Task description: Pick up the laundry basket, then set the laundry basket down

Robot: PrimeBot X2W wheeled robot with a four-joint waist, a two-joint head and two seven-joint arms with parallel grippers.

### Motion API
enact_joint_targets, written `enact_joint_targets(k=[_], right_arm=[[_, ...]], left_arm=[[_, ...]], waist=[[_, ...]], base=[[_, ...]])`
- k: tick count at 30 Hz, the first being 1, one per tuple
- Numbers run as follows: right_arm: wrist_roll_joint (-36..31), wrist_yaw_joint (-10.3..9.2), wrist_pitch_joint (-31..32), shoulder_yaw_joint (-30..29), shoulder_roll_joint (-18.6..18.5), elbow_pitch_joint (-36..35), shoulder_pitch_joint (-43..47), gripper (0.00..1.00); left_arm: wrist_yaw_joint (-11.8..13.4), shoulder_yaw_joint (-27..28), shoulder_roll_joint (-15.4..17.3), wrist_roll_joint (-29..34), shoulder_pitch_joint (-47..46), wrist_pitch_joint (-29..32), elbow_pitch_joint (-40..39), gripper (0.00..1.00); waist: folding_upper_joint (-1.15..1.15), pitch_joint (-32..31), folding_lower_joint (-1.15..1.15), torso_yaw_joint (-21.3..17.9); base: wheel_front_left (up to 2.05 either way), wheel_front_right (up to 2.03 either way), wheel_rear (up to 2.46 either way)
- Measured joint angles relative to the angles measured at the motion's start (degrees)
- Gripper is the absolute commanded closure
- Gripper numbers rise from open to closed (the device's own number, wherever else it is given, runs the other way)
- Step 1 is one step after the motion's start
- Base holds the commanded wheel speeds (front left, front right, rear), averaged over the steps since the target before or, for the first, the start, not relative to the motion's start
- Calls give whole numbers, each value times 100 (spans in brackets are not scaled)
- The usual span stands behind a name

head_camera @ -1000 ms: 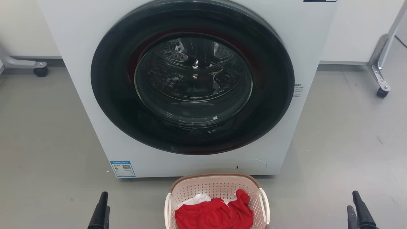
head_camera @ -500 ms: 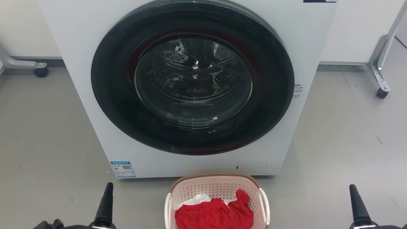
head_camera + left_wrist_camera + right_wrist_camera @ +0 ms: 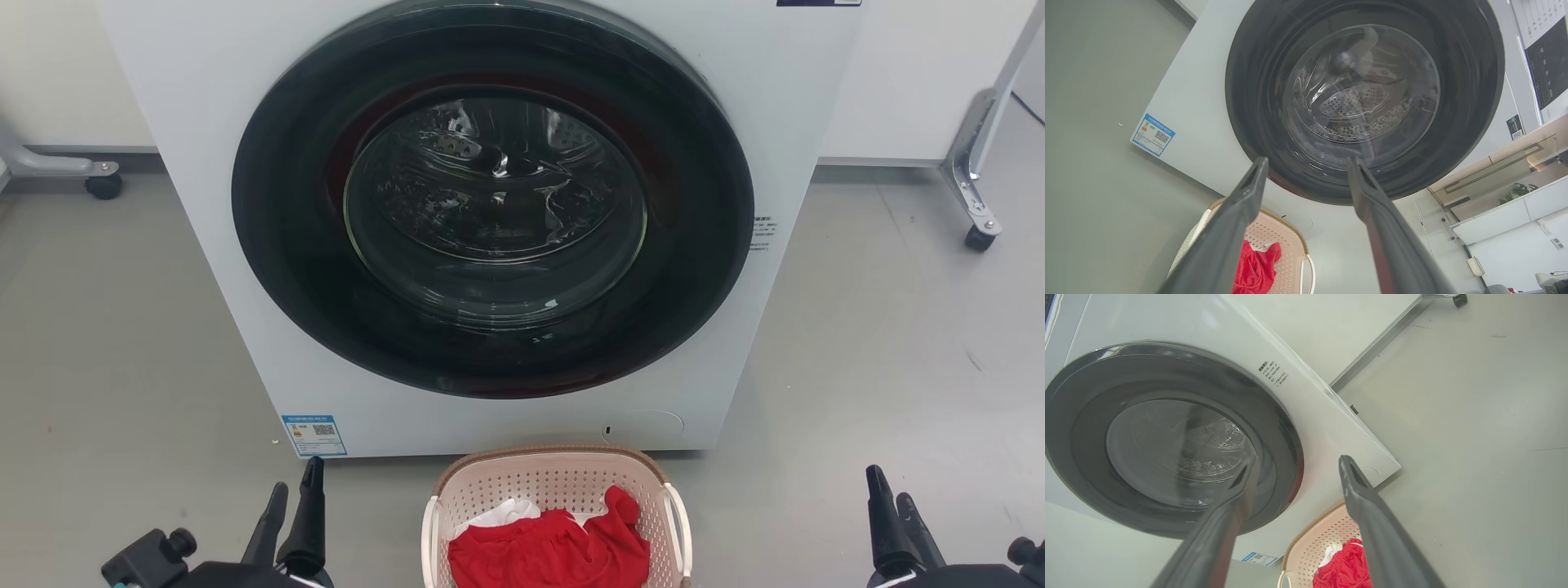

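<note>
A: Count things for me, taking the washing machine (image 3: 163, 98) as the mark.
B: One machine with one round dark door (image 3: 494, 196), closed. One laundry basket (image 3: 555, 490) sits on the floor just in front of the machine's lower edge, below the door. In it, one red garment (image 3: 547, 555) lies over something white (image 3: 506, 514). Whether that is one piece or several I cannot tell, as most of it is buried.
A: Grippers?
B: Two. The left gripper (image 3: 295, 482) is in front of the machine's lower left corner, and the right gripper (image 3: 887, 487) is out beyond its right side. Both are well apart from the basket, fingers spread, nothing between them.
A: Anything else?
B: One blue label (image 3: 314, 434) at the machine's lower left, and two castors (image 3: 104, 184), one on either side of the machine.
A: What do the wrist views add?
B: The left wrist view adds the machine's dark control panel (image 3: 1547, 61) and a plant (image 3: 1519, 190) on a white ledge beyond it. The right wrist view brings the printed text (image 3: 1273, 373) beside the door closer, though it is too small to read.
</note>
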Motion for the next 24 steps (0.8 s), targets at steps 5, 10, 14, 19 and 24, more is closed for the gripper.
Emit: enact_joint_targets(k=[5,10,14,19,24], right_arm=[[-508,-86,-110,201,-88,-2,-9,0],[-855,-158,-224,321,-97,14,-11,0],[-1163,-210,-296,411,-141,40,-11,0],[-1579,-307,-400,509,-205,56,-12,0],[-1962,-382,-521,598,-237,88,-9,0]], left_arm=[[83,-209,77,527,-13,-98,-13,0],[154,-376,119,993,-16,-205,-13,0],[232,-469,125,1310,-18,-292,1,0],[303,-577,149,1716,-20,-391,65,0],[386,-642,155,2093,-22,-505,107,0]], waist=[[0,3,0,-4],[0,7,0,-13],[0,10,0,-16],[0,11,0,-16],[0,8,0,-20]], base=[[0,0,0],[0,0,0],[0,0,0],[0,0,0],[0,0,0]])
